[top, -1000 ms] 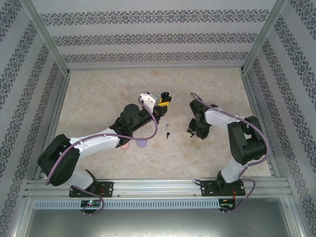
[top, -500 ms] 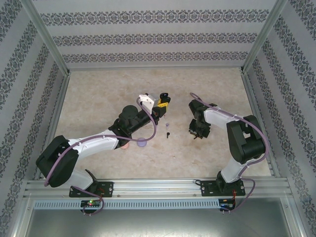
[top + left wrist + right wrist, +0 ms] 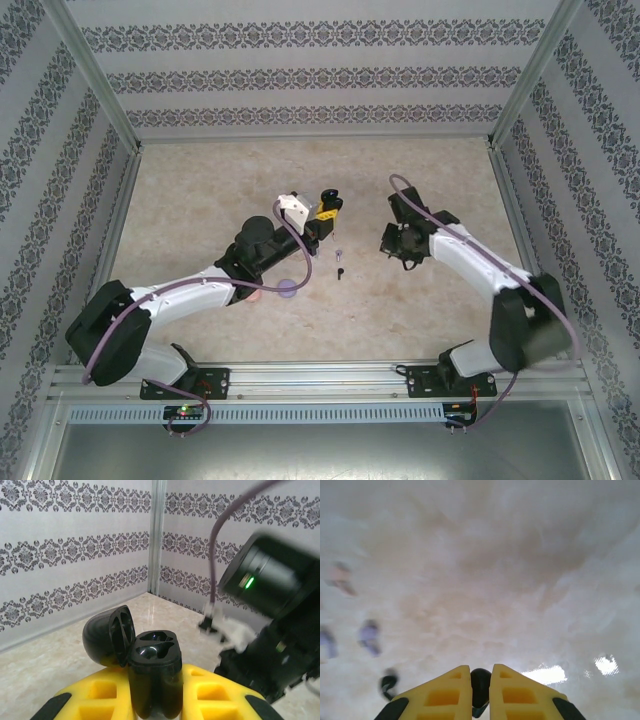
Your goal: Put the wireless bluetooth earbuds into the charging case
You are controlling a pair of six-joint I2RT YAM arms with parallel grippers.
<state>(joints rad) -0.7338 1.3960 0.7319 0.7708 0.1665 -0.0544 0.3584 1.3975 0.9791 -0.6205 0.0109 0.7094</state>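
Note:
My left gripper is shut on the black charging case, held upright with its lid swung open to the left and both sockets bare. From above, that gripper sits at mid table. My right gripper is shut on a black earbud, pinched between the yellow fingers above the table. In the top view the right gripper hangs to the right of the case. A purple earbud and a black earbud lie on the table between the arms.
A purple disc and a pink disc lie beside the left forearm. The right wrist view shows blurred pink, purple and black pieces at its left. Patterned walls ring the beige table.
The right gripper closed on the black earbud and rose, moving toward the back as its arm stretched out. The left gripper with the case shifted slightly to the left.

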